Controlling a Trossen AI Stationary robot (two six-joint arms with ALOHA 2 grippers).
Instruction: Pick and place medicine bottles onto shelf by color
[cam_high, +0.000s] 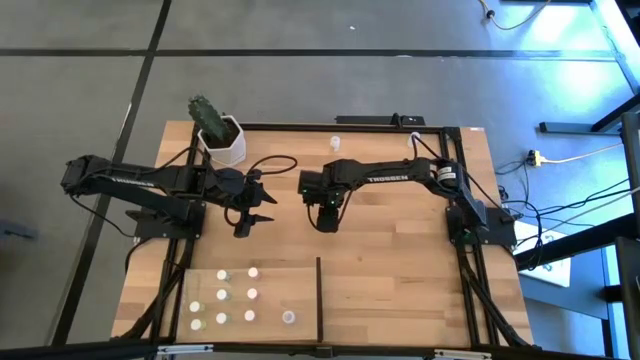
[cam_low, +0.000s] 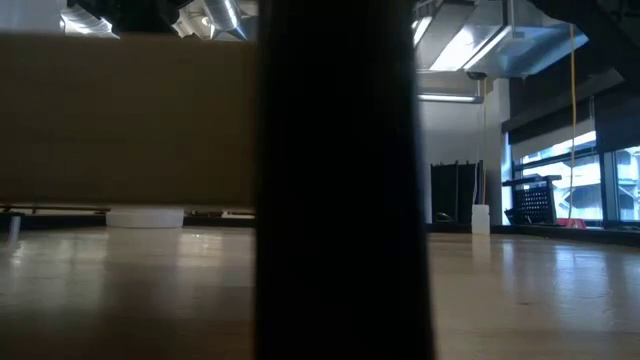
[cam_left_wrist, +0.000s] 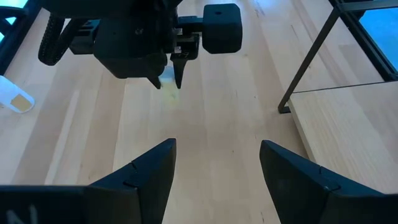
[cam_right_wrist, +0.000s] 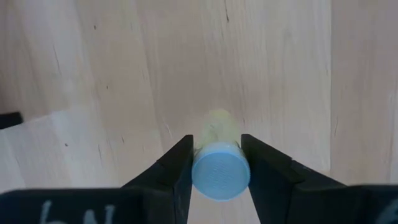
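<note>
R pincer (cam_right_wrist: 215, 163) clamps a pale-green bottle (cam_right_wrist: 219, 160) by the sides under its round ribbed light-blue cap, mid-worktop (cam_high: 400, 250), prob. to carry it upright to the shelf (cam_high: 270, 315), where other small capped bottles (cam_high: 236, 303) sit. L pincer (cam_left_wrist: 216, 165) gapes wide, nothing held, just beside.

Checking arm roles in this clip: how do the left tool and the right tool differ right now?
The right tool has a yellowish bottle between its fingers; the left tool stands open and empty. The right tool points down at mid-table; the left tool faces it from beside the cactus pot. Both are dark and two-fingered.
</note>
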